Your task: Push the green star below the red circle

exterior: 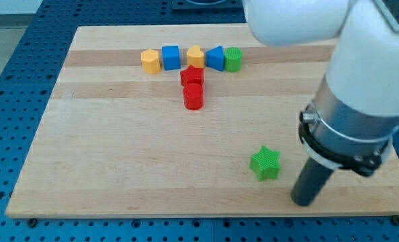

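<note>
The green star [264,163] lies on the wooden board near the view's bottom, right of centre. The red circle [193,97] stands upper centre, just below a red star [192,76] that touches it. My tip [303,201] is on the board just right of and slightly below the green star, a small gap apart from it. The green star sits well below and to the right of the red circle.
A row of blocks lines the view's top: yellow hexagon [150,60], blue cube [170,57], yellow heart [195,56], blue triangle-like block [215,58], green circle [233,59]. The board's bottom edge [186,214] runs close under my tip. The white arm [361,87] fills the right.
</note>
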Controlling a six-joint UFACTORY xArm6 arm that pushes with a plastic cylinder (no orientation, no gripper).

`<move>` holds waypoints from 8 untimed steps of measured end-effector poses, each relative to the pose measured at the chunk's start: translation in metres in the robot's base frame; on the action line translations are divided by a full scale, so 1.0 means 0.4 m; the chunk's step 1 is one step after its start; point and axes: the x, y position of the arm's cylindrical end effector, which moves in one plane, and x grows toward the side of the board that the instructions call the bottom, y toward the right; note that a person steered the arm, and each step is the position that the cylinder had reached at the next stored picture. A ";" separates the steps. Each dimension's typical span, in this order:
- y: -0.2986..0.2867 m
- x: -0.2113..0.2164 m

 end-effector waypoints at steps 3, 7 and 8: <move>-0.177 -0.274; 0.151 -0.055; 0.117 -0.042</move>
